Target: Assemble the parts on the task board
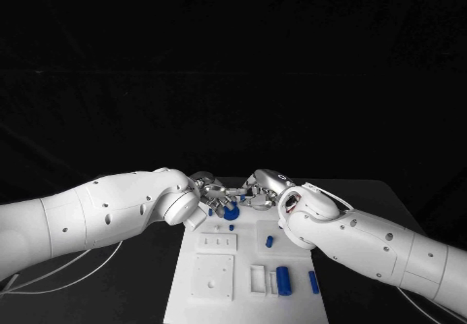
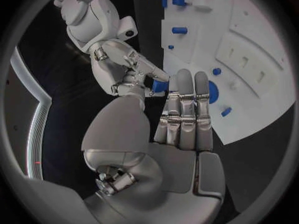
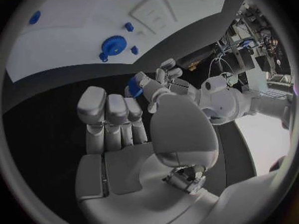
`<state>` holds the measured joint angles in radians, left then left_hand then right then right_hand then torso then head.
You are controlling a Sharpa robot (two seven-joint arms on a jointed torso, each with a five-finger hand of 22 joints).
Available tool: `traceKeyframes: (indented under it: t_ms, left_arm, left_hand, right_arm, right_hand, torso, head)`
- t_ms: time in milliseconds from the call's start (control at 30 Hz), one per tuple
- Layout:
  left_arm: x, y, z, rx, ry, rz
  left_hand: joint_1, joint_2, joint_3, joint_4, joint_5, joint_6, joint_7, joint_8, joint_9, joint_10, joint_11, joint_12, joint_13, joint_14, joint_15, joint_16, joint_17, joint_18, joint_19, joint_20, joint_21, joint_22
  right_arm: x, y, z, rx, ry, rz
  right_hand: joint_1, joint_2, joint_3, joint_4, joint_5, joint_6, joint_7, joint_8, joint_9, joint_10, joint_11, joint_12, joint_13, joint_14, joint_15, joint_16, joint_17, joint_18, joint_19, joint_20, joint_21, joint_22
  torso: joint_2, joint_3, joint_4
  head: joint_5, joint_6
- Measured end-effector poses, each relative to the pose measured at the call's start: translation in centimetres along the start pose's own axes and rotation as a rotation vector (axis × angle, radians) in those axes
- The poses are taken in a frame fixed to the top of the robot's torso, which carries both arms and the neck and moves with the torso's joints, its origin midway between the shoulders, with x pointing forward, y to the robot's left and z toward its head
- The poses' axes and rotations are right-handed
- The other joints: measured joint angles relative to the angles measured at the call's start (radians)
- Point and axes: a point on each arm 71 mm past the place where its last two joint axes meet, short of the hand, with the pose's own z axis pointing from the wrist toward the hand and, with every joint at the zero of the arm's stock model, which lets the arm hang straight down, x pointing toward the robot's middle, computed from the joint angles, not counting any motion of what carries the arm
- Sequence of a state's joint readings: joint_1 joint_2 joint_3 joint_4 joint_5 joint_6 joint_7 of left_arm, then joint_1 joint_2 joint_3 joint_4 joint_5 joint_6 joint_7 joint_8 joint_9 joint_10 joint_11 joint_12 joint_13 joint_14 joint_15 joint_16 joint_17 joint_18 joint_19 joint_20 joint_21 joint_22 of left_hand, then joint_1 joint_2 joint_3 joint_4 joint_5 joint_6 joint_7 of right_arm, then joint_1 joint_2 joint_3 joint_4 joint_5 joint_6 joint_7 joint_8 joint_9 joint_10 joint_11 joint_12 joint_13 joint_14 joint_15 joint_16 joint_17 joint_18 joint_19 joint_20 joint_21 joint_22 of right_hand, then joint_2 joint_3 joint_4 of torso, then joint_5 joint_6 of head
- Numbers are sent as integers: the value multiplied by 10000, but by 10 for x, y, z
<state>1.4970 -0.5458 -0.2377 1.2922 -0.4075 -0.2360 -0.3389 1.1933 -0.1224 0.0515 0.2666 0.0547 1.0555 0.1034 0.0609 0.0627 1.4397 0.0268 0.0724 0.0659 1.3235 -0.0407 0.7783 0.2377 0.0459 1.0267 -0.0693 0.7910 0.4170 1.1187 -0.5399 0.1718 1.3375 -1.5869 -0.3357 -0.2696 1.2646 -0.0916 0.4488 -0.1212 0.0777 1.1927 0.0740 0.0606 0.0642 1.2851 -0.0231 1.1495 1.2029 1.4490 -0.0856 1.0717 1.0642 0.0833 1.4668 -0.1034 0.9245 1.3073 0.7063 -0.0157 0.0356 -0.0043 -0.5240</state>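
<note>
Both white arms reach inward and meet over the far edge of the desk. The left hand (image 1: 209, 196) and right hand (image 1: 261, 191) face each other, fingers (image 2: 144, 70) pinching together.

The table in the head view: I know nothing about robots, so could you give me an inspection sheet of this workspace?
Surface: black table, with the white task board lying in its middle.
Job's things: a blue gear sits at the board's far end, and several blue parts lie nearer the robot. One small blue part is off the board, between the two hands.
Clutter: nothing seen.
Hands: left hand and right hand meet fingertip to fingertip above the board's far end. The right hand holds the small blue part.
Cables: thin white cables trail beneath the left arm.
Surroundings: dark backdrop behind the table.
</note>
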Motion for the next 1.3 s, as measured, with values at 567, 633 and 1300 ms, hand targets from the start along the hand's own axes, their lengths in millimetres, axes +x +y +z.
traceKeyframes:
  t_ms: [567,633,1300]
  left_arm:
    - [3,-1,1,-122,42,165]
    - [3,-1,1,-141,40,175]
    - [3,-1,3,-268,12,224]
  left_hand:
    - [333,491,-258,-543,0,306,-87,0,8,-106,-32,0,0,1,0,0,-112,0,-31,32,-50,64]
    - [298,755,-466,-751,0,367,-78,0,5,-105,-33,0,0,1,1,0,-149,0,-31,32,-90,102]
    - [1516,1832,-224,-1432,40,979,-297,0,33,-177,-31,0,-2,1,0,109,-188,0,-66,68,-90,213]
  right_arm:
    - [4,8,1,-119,127,-25]
    - [5,9,1,-129,148,-33]
    - [9,12,2,-186,234,-73]
  right_hand:
    - [-38,-38,-2,-2,68,20,6,-2,-3,-21,-20,0,-1,-1,1,0,-1,2,0,0,0,0]
    - [-38,-38,-2,-2,75,27,-1,-3,-3,-21,-20,0,-2,-1,1,0,-1,3,0,0,0,0]
    - [-51,-51,-33,24,75,46,-17,-47,-1,-20,-18,0,-3,-2,2,0,-3,3,0,0,0,0]
  torso:
    - [6,-8,0]
    - [7,-8,-1]
    - [10,-6,-3]
  head:
    - [-20,13]
    - [-23,4]
    - [-45,-17]
